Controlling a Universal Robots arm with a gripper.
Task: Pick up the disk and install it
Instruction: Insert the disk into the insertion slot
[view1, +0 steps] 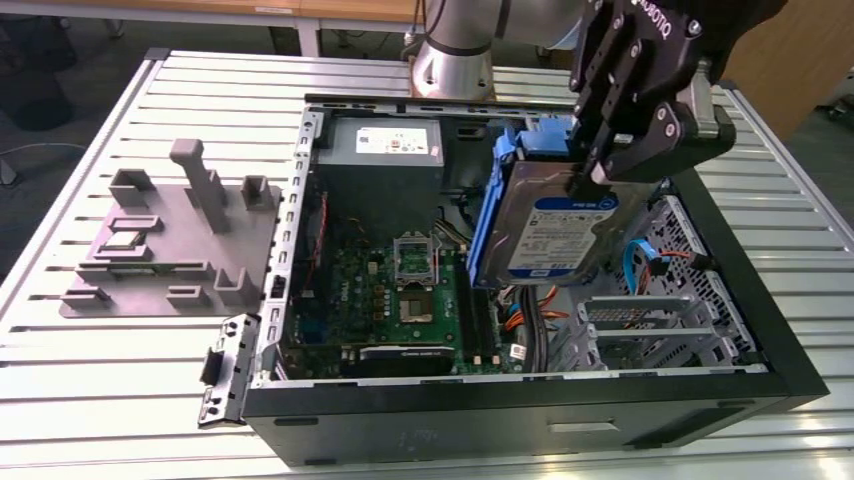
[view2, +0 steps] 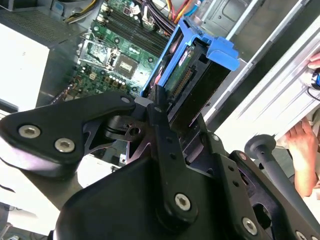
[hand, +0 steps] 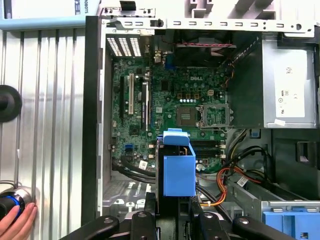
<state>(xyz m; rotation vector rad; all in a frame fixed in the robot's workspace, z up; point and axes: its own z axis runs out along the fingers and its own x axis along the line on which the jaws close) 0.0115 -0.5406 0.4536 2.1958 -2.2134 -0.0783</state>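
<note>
Disk (view1: 561, 235), jaws clamped on its broad faces, hangs tilted clear above the open case (view1: 534, 405).

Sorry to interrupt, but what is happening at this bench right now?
The robot arm's gripper is shut on the disk, holding it on edge in the air over the inside of the open computer case, close to the motherboard. The disk is not seated in the case yet.

You have a white-and-blue printed label (view1: 567, 235) on the disk (view1: 531, 198) clamped between the jaws, and a white label (view1: 398, 143) on the power supply (view1: 338, 145) beyond them.
</note>
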